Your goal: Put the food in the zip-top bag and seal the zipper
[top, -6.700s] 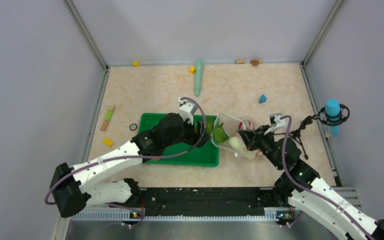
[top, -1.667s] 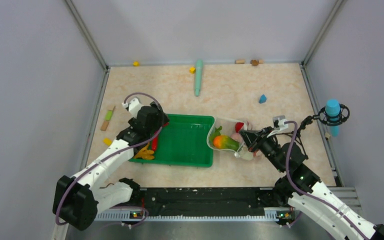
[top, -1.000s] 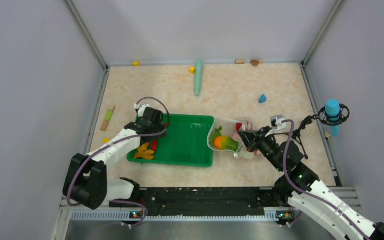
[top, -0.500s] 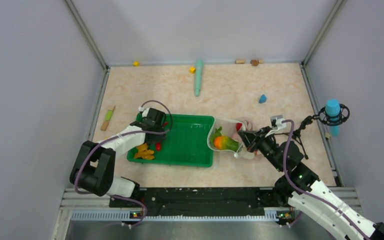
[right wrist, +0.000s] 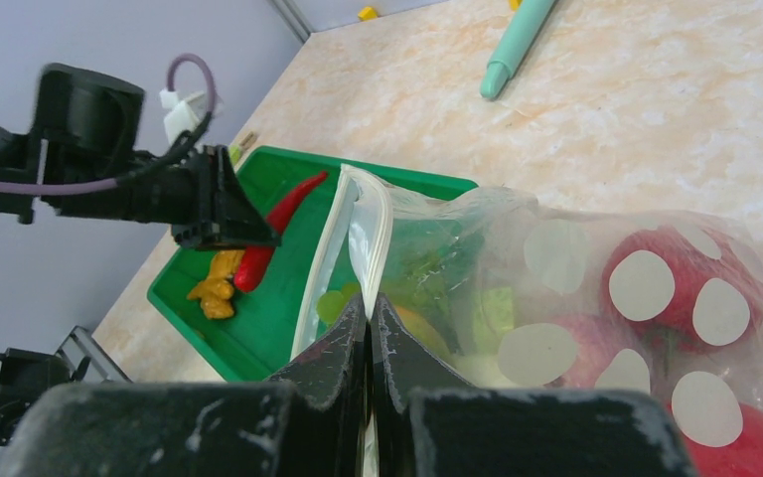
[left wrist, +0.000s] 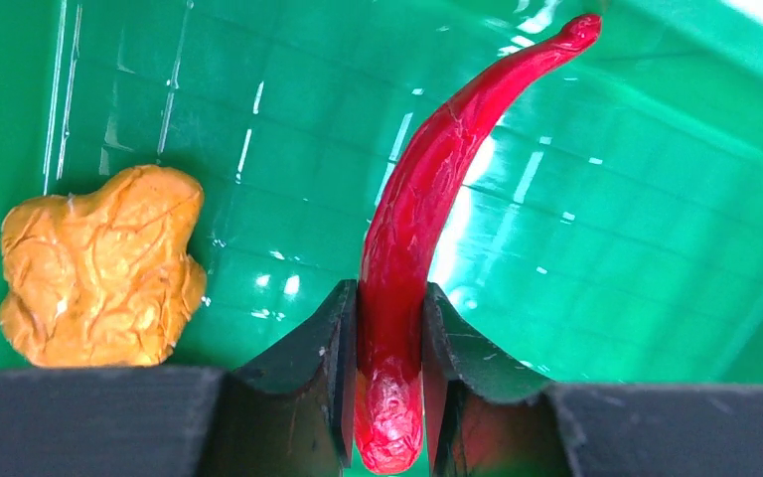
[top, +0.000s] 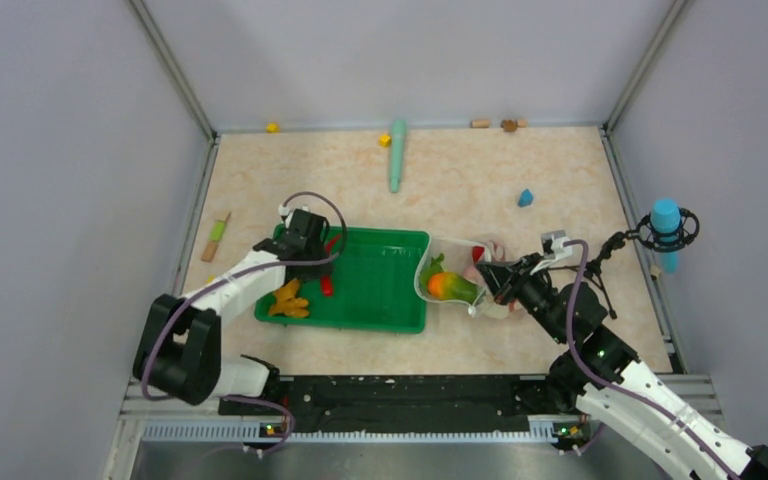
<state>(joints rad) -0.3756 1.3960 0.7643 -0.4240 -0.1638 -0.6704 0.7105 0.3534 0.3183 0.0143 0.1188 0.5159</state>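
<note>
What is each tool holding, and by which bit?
Left tool pinches the red chili near its thick end. Right tool pinches the zip-top bag by its mouth edge.

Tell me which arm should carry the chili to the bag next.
Left. The left tool is shut on the chili in the tray. The right tool is busy pinching the bag at its mouth edge, holding it open.
</note>
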